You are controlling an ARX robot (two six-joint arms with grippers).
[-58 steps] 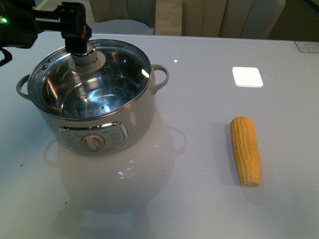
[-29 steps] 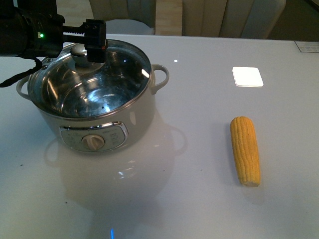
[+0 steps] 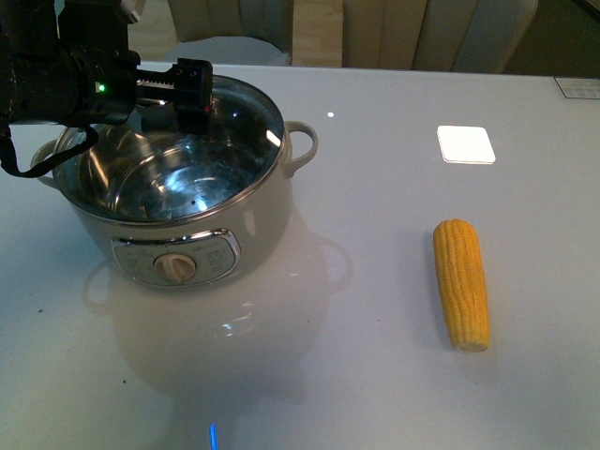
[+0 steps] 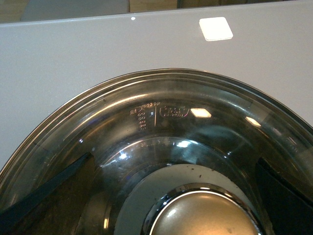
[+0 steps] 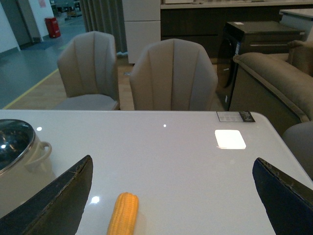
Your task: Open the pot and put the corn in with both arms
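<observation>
**Left arm over the lidded pot, corn lying apart on the bench**

The glossy pale-grey bench carries the large round cream-white electric pot, steel inside with a beige front dial, towards its left side. The black left arm, showing a small green light, reaches over the pot's far rim. A clear steel-rimmed glass lid sits on the pot. The left gripper is spread wide, its fingers on either side of the lid's round metal knob and apart from it. The right gripper is also spread wide, holding nothing, above the bench. The tapered yellow-orange corn cob lies well to the right of the pot.
</observation>
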